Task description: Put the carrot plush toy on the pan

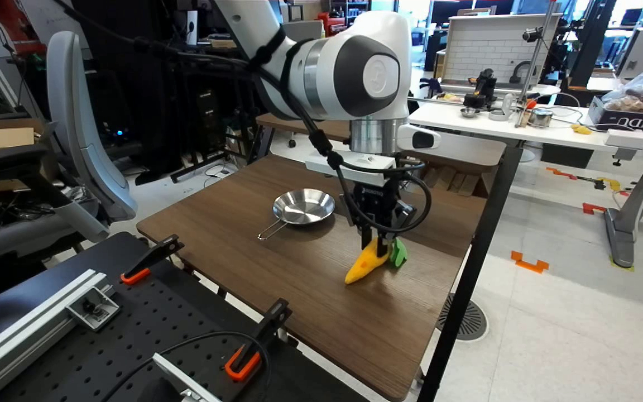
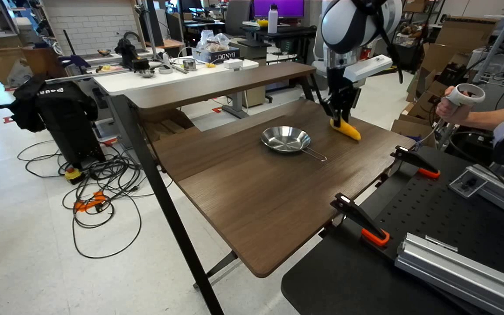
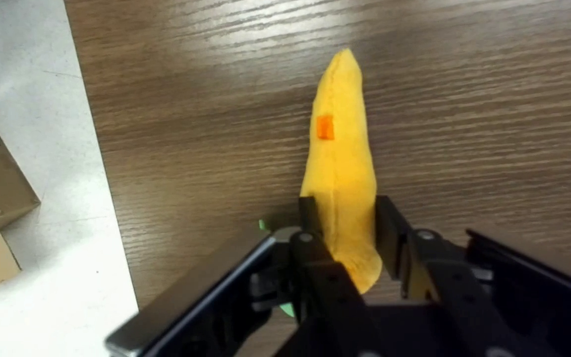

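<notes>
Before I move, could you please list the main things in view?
Carrot plush toy: one, yellow and green, in the tool
Pan: one, silver, on the table
Table: one, brown, beneath the pan
Perforated board: one, black, alongside the table
Clamps: two, black and orange, at the board's edge
Bottle: one, white, in the background
Controller: one, white, in the person's hand
Person's hand: one, skin-toned, around the controller
Robot arm: one, white and grey, above the table
Tool: one, black, closed on the toy

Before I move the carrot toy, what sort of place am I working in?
Probably a robotics lab: there's the robot arm, a perforated black board, and a person's hand holding a white controller.
</notes>
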You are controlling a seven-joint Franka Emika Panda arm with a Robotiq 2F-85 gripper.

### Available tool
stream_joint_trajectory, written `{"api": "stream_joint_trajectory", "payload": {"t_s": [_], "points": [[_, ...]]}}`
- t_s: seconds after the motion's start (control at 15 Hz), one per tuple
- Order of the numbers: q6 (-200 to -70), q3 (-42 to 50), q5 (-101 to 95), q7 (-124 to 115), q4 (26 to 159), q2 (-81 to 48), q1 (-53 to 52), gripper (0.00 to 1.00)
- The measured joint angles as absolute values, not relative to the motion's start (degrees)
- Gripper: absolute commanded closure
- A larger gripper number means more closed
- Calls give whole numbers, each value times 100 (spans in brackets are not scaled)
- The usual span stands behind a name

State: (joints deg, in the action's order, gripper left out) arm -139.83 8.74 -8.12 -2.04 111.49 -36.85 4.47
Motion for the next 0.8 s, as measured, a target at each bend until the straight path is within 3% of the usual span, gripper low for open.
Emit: {"api": "stream_joint_trajectory", "payload": {"t_s": [0.8], "points": [[-14354,805,-969,-170,11366,-3417,437,98]]}}
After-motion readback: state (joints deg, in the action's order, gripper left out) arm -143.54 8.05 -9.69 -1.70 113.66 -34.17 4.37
